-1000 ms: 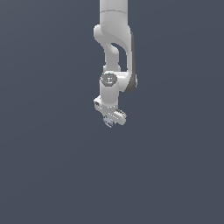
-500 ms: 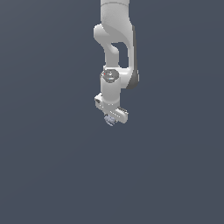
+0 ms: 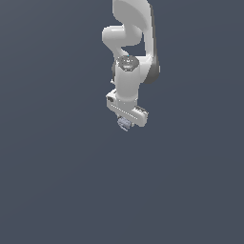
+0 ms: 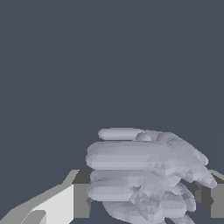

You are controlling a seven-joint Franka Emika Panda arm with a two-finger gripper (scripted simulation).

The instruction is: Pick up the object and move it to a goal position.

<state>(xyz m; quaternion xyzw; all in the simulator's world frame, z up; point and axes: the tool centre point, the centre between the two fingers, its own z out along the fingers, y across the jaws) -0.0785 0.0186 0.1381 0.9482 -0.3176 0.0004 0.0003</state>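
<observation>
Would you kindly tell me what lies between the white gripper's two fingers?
The pale blue-lavender jagged lump sits between the gripper's fingers, seen best in the wrist view.

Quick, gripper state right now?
Gripper: closed on the lump, held between its fingers.

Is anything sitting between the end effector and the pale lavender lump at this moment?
Nothing visible does. The lump sits right between the fingers of the end effector, low in the wrist view. No goal marker shows in either view.
</observation>
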